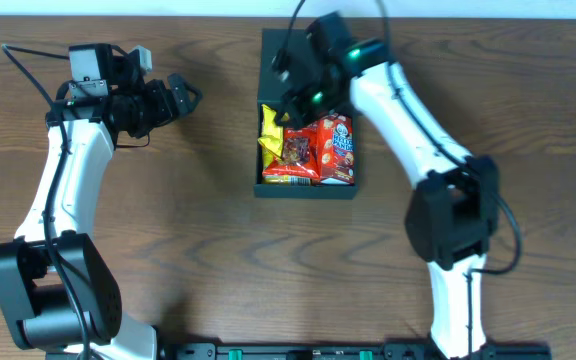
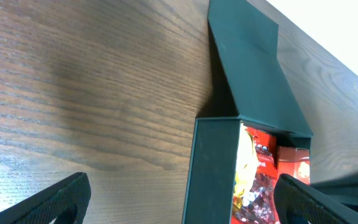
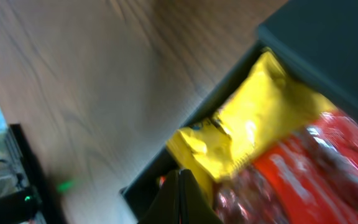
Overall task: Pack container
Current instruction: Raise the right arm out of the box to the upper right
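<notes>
The black container (image 1: 306,191) lies at the table's middle with its flap lid (image 1: 271,60) open toward the far side. It holds a yellow packet (image 1: 269,135), a red packet (image 1: 293,160) and a red carton (image 1: 336,148). My right gripper (image 1: 288,105) hovers over the container's far left corner. In the right wrist view its fingers (image 3: 180,196) are pressed shut with nothing between them, right beside the yellow packet (image 3: 253,124). My left gripper (image 1: 183,97) is open and empty left of the container. Its wrist view shows the container wall (image 2: 213,168) between the spread fingers (image 2: 182,193).
The brown wooden table (image 1: 168,220) reaches a pale far edge (image 1: 168,8). Both arm bases stand at the near edge, left base (image 1: 53,300) and right base (image 1: 458,300). The right arm's white links (image 1: 408,110) cross above the table right of the container.
</notes>
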{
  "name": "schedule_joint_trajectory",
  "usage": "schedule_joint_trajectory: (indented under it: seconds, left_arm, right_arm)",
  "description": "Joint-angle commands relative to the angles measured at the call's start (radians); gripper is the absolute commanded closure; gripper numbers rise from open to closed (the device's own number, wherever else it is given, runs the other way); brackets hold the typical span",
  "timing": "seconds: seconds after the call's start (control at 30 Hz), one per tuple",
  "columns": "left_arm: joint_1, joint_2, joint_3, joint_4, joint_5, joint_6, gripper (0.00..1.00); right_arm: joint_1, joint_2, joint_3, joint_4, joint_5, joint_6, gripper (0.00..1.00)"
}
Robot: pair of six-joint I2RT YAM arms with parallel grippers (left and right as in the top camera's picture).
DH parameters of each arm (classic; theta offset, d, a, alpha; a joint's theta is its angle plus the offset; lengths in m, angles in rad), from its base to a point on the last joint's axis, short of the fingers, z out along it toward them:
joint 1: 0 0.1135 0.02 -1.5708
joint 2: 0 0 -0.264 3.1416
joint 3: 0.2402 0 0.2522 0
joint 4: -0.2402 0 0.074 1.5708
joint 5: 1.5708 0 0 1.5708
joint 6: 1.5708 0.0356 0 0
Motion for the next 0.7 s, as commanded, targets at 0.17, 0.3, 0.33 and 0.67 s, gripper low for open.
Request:
schedule_joint_trajectory:
  seconds: [0.17, 0.3, 0.33, 0.67]
  left_arm:
    - [0.006, 0.003, 0.007, 0.011, -0.015, -0.005, 0.05]
    - [0.006, 0.003, 0.007, 0.012, -0.015, -0.005, 0.05]
    - [0.006, 0.003, 0.007, 0.012, -0.015, -0.005, 0.05]
    - [0.006, 0.003, 0.007, 0.011, -0.014, -0.028, 0.05]
  right_arm:
    - [-0.216, -0.134, 0.014, -0.172, -0.033, -0.223, 0.98]
    - [-0.257, -0.13, -0.138, -0.149, -0.256, -0.369, 0.99]
    - [-0.262, -0.13, -0.196, -0.139, -0.335, -0.422, 0.99]
    - [-0.261, -0.119, -0.492, 0.032, -0.429, -0.46, 0.99]
